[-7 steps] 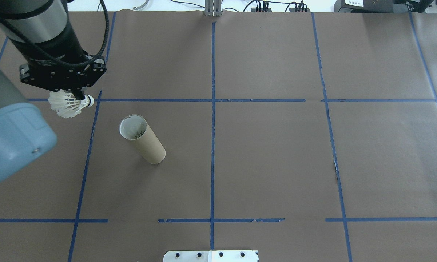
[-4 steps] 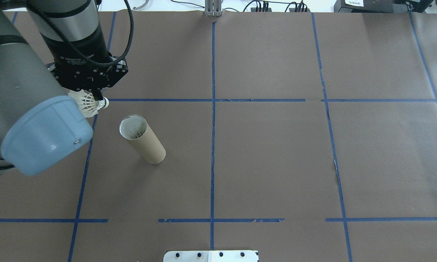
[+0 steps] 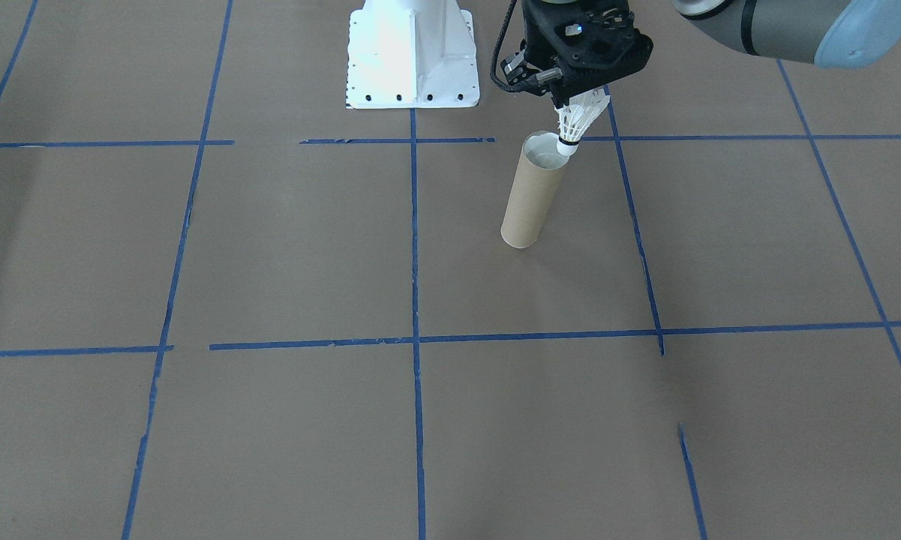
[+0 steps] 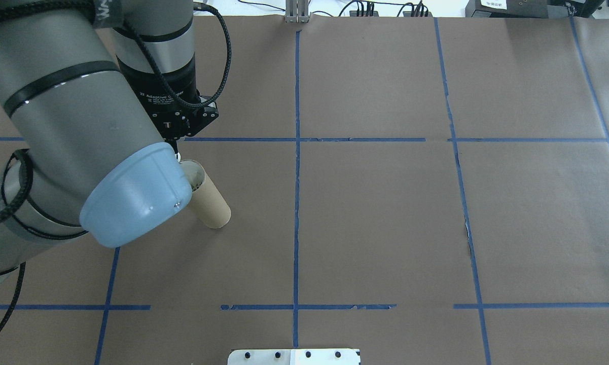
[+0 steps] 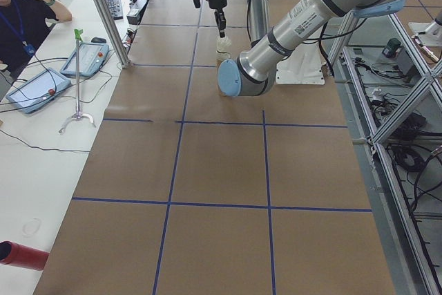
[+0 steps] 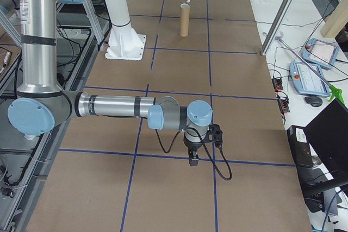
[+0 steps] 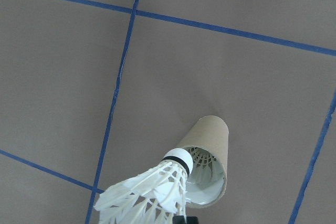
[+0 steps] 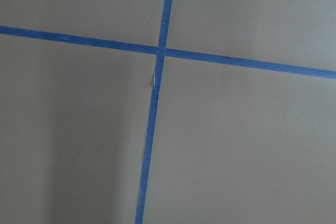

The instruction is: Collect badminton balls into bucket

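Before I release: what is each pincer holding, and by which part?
The left pincer holds the shuttlecock by its feather skirt, cork down at the tube mouth. The right pincer holds nothing visible.

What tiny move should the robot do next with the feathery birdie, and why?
Probably nudge sideways to centre it, then lower. The left end effector holds the white feathered shuttlecock cork-down at the near rim of the upright brown cardboard tube, not squarely over its opening, where another shuttlecock already sits.

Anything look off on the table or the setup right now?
Nothing serious. The tube stands upright, and the shuttlecock hangs cork-down at its rim in the left gripper. Only oddity: the blue tape grid is torn and gapped in places.
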You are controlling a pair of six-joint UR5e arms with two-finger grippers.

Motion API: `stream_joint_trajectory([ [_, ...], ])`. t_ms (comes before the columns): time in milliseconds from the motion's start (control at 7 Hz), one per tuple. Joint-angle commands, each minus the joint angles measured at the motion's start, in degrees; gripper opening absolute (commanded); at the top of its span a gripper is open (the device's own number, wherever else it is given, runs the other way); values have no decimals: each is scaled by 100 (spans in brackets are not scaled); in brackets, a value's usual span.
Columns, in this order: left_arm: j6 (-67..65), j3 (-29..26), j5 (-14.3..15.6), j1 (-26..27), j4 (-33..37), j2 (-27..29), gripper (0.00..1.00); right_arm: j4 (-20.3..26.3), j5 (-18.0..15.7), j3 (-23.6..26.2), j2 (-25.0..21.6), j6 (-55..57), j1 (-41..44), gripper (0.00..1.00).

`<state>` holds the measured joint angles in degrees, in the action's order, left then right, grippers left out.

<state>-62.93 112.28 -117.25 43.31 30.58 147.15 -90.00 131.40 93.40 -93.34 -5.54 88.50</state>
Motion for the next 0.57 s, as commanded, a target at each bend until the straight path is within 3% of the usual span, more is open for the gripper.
stream_joint_trajectory([
  [0,0,-13,0,-94,10,-29,0,0,0,3,0,0,0,100],
  [429,8,-40,0,-182,18,-73,0,0,0,3,0,0,0,100],
])
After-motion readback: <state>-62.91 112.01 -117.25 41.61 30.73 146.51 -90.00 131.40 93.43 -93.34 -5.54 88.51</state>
